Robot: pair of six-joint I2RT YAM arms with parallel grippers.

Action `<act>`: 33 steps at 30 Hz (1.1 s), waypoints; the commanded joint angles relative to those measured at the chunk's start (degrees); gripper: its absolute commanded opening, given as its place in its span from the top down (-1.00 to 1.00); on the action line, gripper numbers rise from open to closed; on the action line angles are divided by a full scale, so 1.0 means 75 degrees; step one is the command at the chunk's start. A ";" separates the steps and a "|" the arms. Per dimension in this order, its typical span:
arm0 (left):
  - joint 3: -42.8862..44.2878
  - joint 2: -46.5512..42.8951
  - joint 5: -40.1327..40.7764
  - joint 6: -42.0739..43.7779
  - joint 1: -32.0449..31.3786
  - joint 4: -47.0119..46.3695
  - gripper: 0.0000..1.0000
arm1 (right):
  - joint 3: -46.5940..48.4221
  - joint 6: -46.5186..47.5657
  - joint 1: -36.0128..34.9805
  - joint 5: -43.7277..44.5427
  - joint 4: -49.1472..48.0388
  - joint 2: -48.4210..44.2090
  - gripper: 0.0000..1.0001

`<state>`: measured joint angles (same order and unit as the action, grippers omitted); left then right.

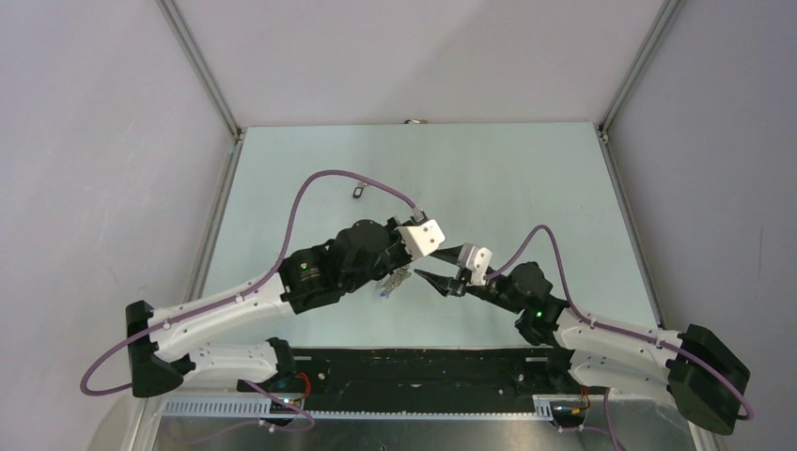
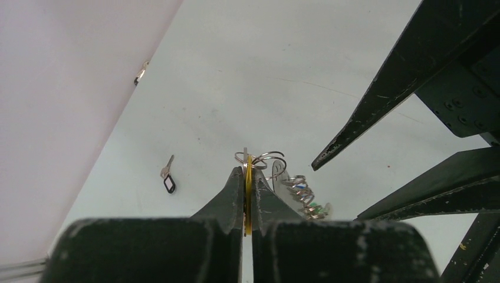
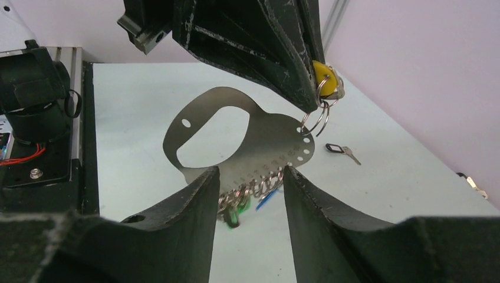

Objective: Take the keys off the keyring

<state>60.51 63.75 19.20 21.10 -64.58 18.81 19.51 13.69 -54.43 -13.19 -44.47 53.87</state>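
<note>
Steel keys [image 3: 236, 203], half hidden, dangle between your right gripper's [image 3: 250, 175] parted fingers. Beyond, the keyring [image 3: 265, 141] hangs upright, long axis sideways, from the yellow key [image 3: 323, 73] your left gripper [image 2: 248, 171] clamps. Farther off lies a black-headed key [image 3: 337, 148].

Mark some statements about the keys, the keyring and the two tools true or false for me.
1. The left tool is shut on the yellow key. True.
2. The right tool is shut on the keyring. False: its fingers stand apart, with the keyring's lower edge seen between them.
3. A black-headed key lies loose on the table. True.
4. No keys hang on the keyring. False: a green key and a blue key hang under it.
</note>
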 commanded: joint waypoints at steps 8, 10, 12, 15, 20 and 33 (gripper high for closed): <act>0.0408 -0.0190 -0.0542 -0.0168 0.0088 -0.0299 1.00 | 0.0129 -0.0304 0.0252 -0.0069 -0.0460 0.0333 -0.02; 0.0405 -0.0170 -0.0710 -0.0196 0.0090 -0.0301 1.00 | 0.0129 -0.0404 0.0344 -0.0219 -0.0483 0.0339 -0.04; 0.0415 -0.0168 -0.0857 -0.0237 0.0089 -0.0301 0.99 | 0.0129 -0.0466 0.0391 -0.0333 -0.0518 0.0356 -0.08; 0.0424 -0.0169 -0.1079 -0.0261 0.0091 -0.0276 1.00 | 0.0129 -0.0581 0.0454 -0.0455 -0.0583 0.0424 -0.15; 0.0397 -0.0278 -0.1610 -0.0225 0.0085 -0.0221 1.00 | 0.0159 -0.0801 0.0728 -0.0837 -0.0620 0.0457 -0.24; 0.0381 -0.0401 -0.1578 -0.0280 0.0091 -0.0202 1.00 | 0.0223 -0.1060 0.0971 -0.1586 -0.0391 0.0206 -0.37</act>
<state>60.55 62.17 5.82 20.27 -64.05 20.05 19.51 6.13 -47.37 -23.40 -46.13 57.39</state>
